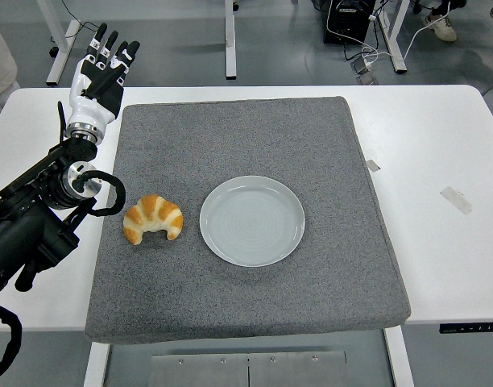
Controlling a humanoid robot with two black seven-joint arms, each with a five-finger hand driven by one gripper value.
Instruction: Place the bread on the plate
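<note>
Currently, croissant [153,218] resting on grey mat [246,145], just left of empty pale plate [252,220], apparently not touching it, left hand [100,74] raised at mat's far-left corner, fingers extended, holding nothing, white counter [440,161] beneath.

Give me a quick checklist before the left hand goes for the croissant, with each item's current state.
1. Croissant lies free on the grey mat: ok.
2. Plate empty: ok.
3. Plate sits apart from the croissant, on its right: ok.
4. Left hand open, holding nothing: ok.
5. Left hand positioned over the croissant: not ok, it is raised at the mat's far left corner.
6. Right arm clear: cannot tell, out of view.
</note>
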